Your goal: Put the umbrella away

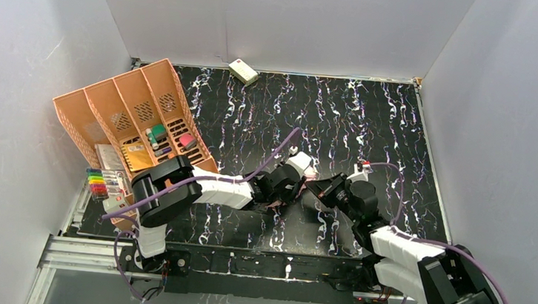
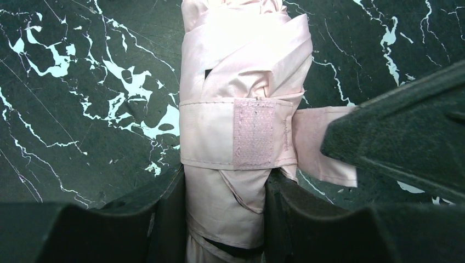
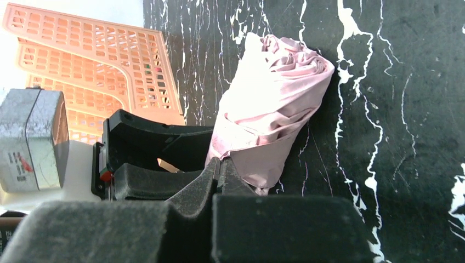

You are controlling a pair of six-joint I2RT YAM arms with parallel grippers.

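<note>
My left claw (image 2: 225, 185) is clamped across the umbrella (image 2: 241, 82). One dark, matte finger (image 2: 170, 219) presses each side of the roll near its lower end, and the rest of the bundle runs straight out ahead of the tips. The fabric is shiny pale pink, creased and wound into a plump cylinder, with slivers of black in the folds. One flat strap (image 2: 205, 139) bands it just ahead of the left claw and carries one square, fuzzy fastening patch (image 2: 254, 141). The strap's loose tail sticks out to that claw's right.

My right claw (image 3: 221, 164) comes in from that side with its two fingers pressed together. The tips sit at the tail, but I cannot tell whether they pinch it. Beyond those tips the roll's end shows spiralled pleats.

Under both claws lies the table (image 2: 71, 71), glossy black with white veins. Off to the left of both claws stands one peach plastic rack (image 3: 98, 49) with lattice walls. One small cream box (image 1: 243, 70) sits far ahead of both claws.
</note>
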